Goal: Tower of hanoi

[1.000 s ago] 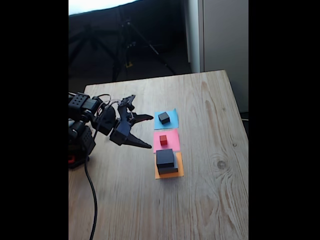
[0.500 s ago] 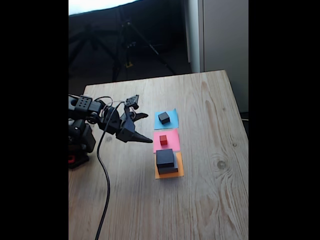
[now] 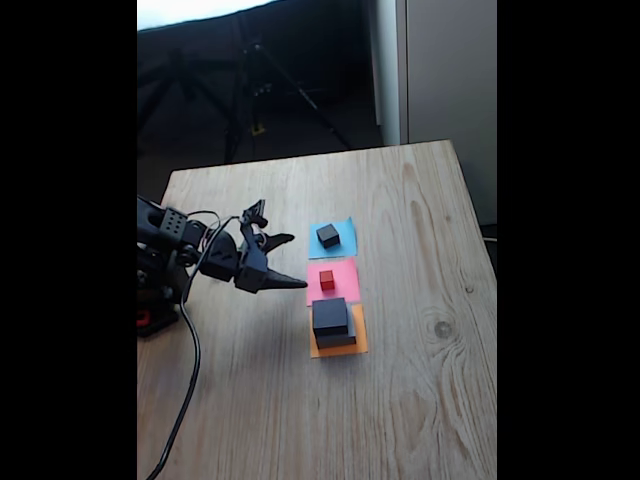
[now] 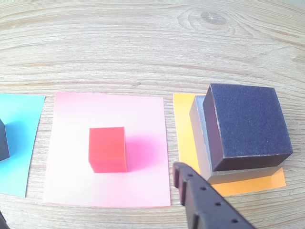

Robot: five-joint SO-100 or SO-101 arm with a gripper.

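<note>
Your jaws (image 3: 285, 262) hang over the wooden worktop (image 3: 400, 400) on the left side of the fixed view, spread wide with nothing between them; the two tips point toward the row of paper squares and stay apart from every block. In that view the three papers lie in a line, touching or nearly touching each other: the blue paper (image 3: 343, 240) farthest from the camera, the pink paper (image 3: 344, 282) in the middle, the orange paper (image 3: 338, 349) nearest. The small black cube (image 3: 327, 236) sits on the blue paper. The red cube (image 3: 327, 280) sits on the pink paper; in the wrist view you see it a little left of the middle of this paper, and upright. On the orange paper lies the flat grey block (image 4: 202, 138), and the medium black block (image 3: 330, 316) rests on top of it, so that the grey edge shows at the left and the bottom in the wrist view. One black finger (image 4: 205, 200) enters the wrist view from the bottom edge, with its tip just before the border between pink and orange.
</note>
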